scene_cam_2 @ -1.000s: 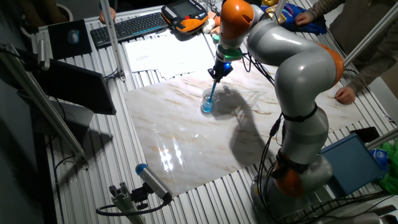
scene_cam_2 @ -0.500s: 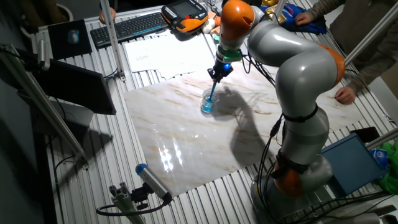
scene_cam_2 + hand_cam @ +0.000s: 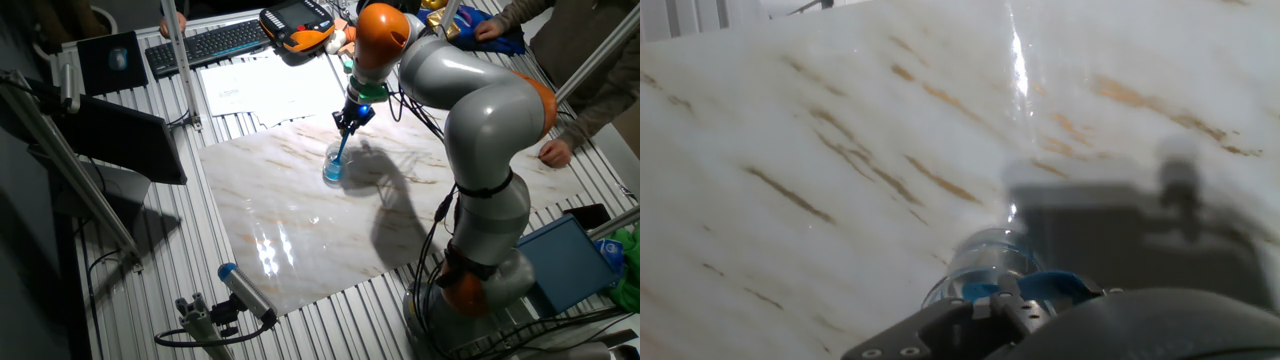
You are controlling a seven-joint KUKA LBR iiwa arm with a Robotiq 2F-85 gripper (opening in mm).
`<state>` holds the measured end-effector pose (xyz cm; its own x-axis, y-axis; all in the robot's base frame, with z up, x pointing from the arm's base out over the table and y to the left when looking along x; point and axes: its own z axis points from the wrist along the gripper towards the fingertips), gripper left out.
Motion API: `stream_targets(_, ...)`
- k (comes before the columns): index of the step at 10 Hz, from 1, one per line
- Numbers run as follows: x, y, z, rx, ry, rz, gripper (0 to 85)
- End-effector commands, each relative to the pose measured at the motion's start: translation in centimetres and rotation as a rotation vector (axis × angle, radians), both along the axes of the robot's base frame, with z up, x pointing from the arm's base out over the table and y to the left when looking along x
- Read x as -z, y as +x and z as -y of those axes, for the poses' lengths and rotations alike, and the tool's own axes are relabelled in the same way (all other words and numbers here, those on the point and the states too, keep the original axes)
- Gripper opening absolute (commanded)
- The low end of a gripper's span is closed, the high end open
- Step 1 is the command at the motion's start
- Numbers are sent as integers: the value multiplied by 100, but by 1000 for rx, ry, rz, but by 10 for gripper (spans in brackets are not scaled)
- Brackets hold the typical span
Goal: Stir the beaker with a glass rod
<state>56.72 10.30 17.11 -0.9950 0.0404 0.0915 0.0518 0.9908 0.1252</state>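
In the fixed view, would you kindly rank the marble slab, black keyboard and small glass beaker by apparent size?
1. White marble slab, largest.
2. Black keyboard.
3. Small clear glass beaker of blue liquid, smallest.

Tool (image 3: 347, 122); glass rod (image 3: 340, 150) in beaker (image 3: 333, 168)

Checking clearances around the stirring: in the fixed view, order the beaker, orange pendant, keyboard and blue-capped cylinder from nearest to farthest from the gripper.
1. Beaker, just below the gripper.
2. Orange pendant, behind it.
3. Keyboard, back left.
4. Blue-capped cylinder, front left edge.
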Motion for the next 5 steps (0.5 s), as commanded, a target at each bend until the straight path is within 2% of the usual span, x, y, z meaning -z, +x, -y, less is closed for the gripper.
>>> stream_targets(1,-7,4,1,-2,0,0,170)
stream_targets(5,15,26,-5,-6,13,5,170)
